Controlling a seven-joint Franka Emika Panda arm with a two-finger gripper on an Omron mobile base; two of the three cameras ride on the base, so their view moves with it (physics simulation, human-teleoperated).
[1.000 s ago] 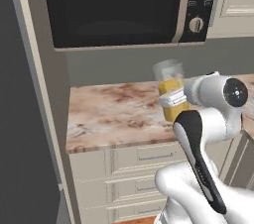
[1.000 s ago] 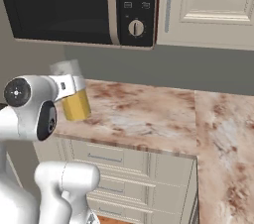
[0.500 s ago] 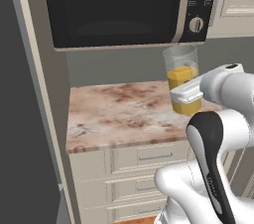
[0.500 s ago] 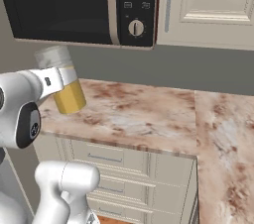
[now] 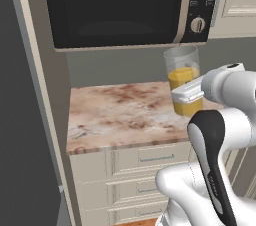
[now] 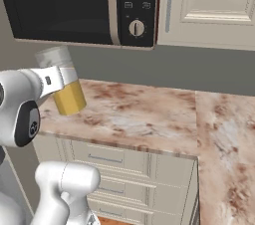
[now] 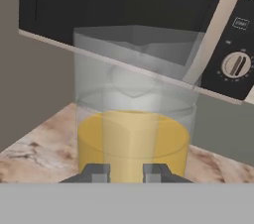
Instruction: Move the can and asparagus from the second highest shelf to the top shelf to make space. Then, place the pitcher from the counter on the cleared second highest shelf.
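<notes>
Lifting clear of the table (image 5: 120, 112) below the microwave (image 5: 120, 7), we now carry the pitcher (image 5: 184, 85) higher and closer to us than a second ago, fingers (image 7: 100, 172) clamped on its handle, bound for the fridge's cleared shelf.

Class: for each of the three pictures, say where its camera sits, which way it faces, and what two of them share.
Left base view: behind-left of the arm, facing the counter; arm lower right.
Right base view: behind-right, same counter; arm lower left.
Hand view: on the hand, looking past the claw at the pitcher.
Both base views share the microwave and the held pitcher.
</notes>
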